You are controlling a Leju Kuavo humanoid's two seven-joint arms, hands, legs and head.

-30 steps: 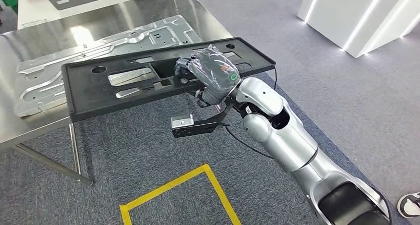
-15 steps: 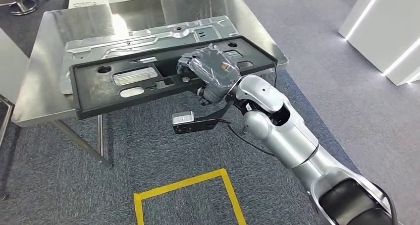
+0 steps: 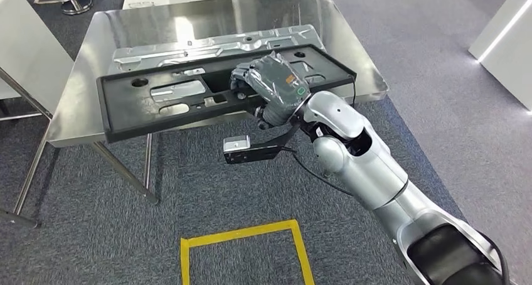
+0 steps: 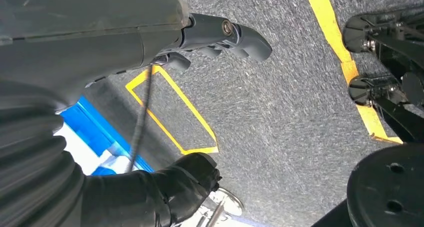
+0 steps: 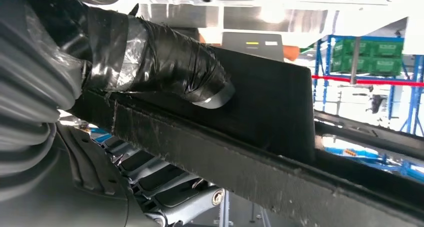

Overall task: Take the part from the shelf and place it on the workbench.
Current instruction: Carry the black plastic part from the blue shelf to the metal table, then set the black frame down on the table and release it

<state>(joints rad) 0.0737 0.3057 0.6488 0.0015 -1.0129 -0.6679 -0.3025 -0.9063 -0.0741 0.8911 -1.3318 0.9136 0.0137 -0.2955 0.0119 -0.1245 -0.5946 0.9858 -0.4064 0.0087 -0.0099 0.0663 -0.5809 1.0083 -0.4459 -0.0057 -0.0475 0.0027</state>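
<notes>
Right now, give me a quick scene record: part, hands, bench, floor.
part: long black panel, held above the near edge of the workbench, not yet set down
right hand: grips the panel near its middle
left hand: holds nothing, hangs over the carpet
workbench: steel table, a silver stamped sheet lies on it
floor: grey carpet with a yellow tape square

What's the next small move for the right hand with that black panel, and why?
Probably carry it a little farther forward over the workbench, then lower it. The right hand grips the long black part near its middle, and the part's near edge overhangs the bench's front edge above the carpet. A silver stamped panel already lies underneath.
</notes>
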